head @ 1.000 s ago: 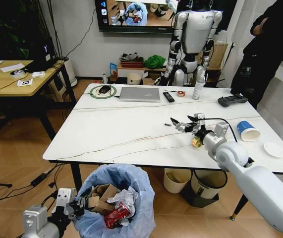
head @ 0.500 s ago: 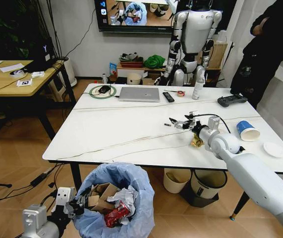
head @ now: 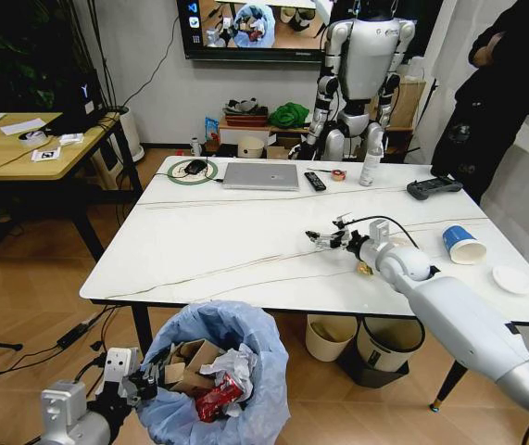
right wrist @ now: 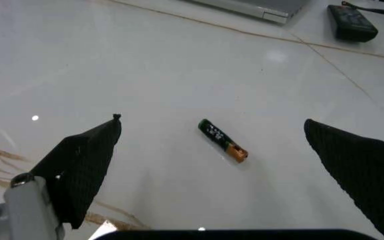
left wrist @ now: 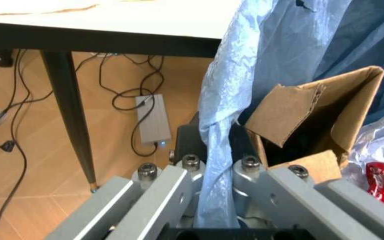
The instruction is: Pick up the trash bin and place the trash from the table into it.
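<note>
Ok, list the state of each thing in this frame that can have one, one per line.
left gripper: shut on the trash bin's bag edge
right gripper: open above a battery
trash bin: held below the table edge, partly filled
battery: lying flat on the table
paper cup: tipped on its side
laptop: closed

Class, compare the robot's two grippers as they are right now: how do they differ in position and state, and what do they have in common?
The left gripper sits low, below the table edge, while the right gripper reaches out over the tabletop. The left gripper is shut on the trash bin bag's rim; the right gripper is open and holds nothing, its fingers either side of a small battery. Both belong to the same robot and serve the clean-up.
</note>
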